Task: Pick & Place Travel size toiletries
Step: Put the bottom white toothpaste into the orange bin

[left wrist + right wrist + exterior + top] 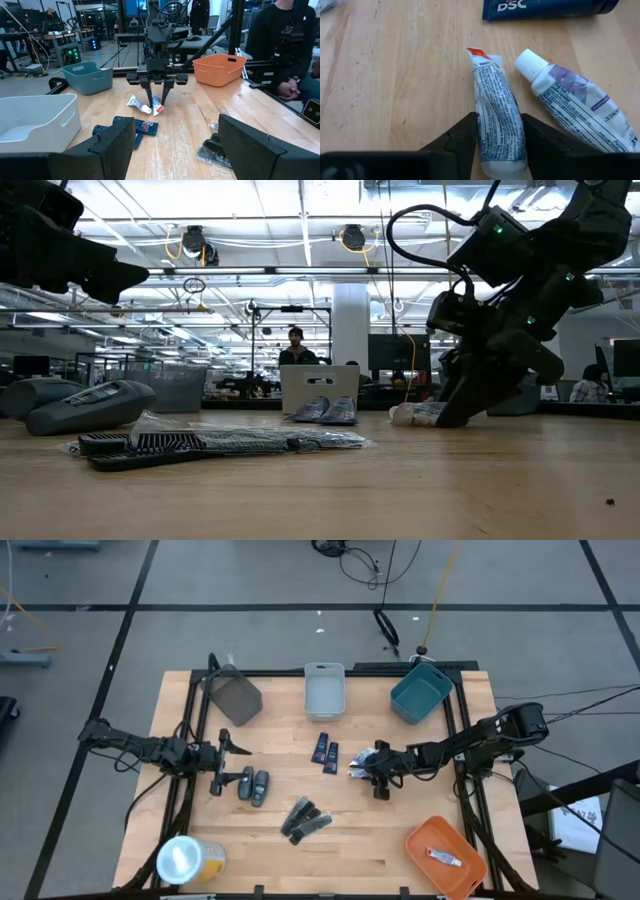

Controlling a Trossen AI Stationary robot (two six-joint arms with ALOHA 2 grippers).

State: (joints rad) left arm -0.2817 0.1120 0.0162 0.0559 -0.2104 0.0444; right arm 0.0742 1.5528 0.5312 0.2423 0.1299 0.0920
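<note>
Right gripper [497, 145] reaches down near the desk's [400, 850] right edge, fingers open around a white tube [497, 112]; a second tube [575, 102] lies just beside. Left gripper [222, 762] waits near the left edge, fingers apart. People sit in the room behind.

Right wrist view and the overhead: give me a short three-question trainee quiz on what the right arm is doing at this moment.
1. True or false: the right gripper has its fingers on either side of a white tube.
2. Which bin already holds a tube? A) grey bin B) teal bin C) orange bin
3. Fill in: the second tube beside the right gripper has a white ____.

Key: 1 true; 2 C; 3 cap.
</note>
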